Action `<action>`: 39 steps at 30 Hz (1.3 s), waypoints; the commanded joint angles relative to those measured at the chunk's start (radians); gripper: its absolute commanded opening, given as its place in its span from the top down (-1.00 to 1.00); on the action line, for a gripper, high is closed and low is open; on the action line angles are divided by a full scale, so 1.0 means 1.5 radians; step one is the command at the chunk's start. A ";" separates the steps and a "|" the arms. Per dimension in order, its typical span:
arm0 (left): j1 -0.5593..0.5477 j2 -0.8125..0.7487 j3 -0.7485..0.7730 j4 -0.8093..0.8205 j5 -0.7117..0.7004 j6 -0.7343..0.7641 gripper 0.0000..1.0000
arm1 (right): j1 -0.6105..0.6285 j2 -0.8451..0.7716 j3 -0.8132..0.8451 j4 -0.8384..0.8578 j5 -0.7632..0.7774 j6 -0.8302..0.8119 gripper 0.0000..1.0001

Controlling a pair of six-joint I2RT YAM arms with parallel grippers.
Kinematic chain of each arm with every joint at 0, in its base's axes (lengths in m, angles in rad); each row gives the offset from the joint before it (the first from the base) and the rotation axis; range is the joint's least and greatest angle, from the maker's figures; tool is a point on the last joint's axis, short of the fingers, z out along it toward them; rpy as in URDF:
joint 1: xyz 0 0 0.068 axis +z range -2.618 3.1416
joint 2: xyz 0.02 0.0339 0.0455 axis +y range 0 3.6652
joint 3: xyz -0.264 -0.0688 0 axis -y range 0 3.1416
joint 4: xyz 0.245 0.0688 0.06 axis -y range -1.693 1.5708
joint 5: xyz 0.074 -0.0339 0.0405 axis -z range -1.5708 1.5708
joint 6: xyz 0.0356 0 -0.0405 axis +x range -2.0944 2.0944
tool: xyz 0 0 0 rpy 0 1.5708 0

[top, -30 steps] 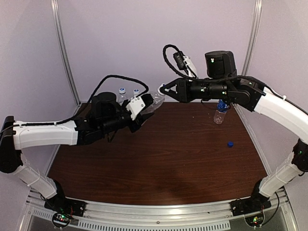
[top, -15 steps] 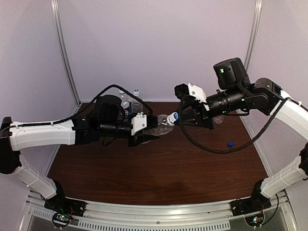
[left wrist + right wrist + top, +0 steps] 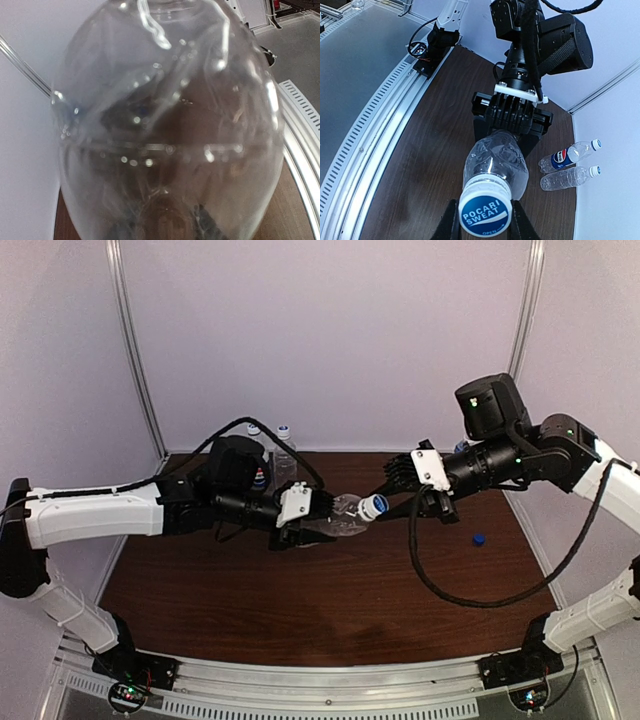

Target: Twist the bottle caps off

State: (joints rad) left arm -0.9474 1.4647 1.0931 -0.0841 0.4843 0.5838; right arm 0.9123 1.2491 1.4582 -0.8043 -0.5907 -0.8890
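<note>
My left gripper (image 3: 318, 518) is shut on the base of a plain clear bottle (image 3: 345, 514) and holds it level above the table, neck to the right. The bottle fills the left wrist view (image 3: 165, 125). Its white cap with a blue centre (image 3: 375, 506) reads POCARI SWEAT in the right wrist view (image 3: 485, 212). My right gripper (image 3: 386, 502) has its fingers (image 3: 451, 226) pressed on both sides of this cap. A Pepsi bottle (image 3: 260, 465) and another clear bottle (image 3: 285, 452) stand capped at the back left. A loose dark blue cap (image 3: 479, 538) lies on the table.
The blue-label bottle (image 3: 461, 448) stands at the back right, mostly hidden behind my right arm. The brown table (image 3: 330, 590) has a metal rail (image 3: 330, 680) along its near edge. Grey walls close the back and sides.
My left gripper has brought the clear bottle down and to the right, turning it level. My right gripper has swung down and closed on its cap.
</note>
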 commanded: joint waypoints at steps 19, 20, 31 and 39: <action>0.027 0.009 -0.018 -0.069 -0.005 0.000 0.34 | -0.011 -0.124 -0.002 -0.034 0.040 -0.078 1.00; 0.027 0.010 -0.020 -0.069 -0.008 0.001 0.34 | -0.013 -0.129 -0.004 -0.028 0.034 -0.077 1.00; 0.027 0.022 -0.010 -0.062 0.037 -0.008 0.36 | -0.020 -0.089 -0.005 -0.006 -0.021 -0.099 1.00; 0.027 0.025 -0.009 0.039 0.086 -0.051 0.36 | -0.011 -0.029 0.006 -0.022 0.000 -0.102 1.00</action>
State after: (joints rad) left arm -0.9360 1.4902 1.1007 -0.0319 0.5583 0.5743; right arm 0.9047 1.2259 1.4487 -0.8108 -0.6048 -1.0183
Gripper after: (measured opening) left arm 0.354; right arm 0.221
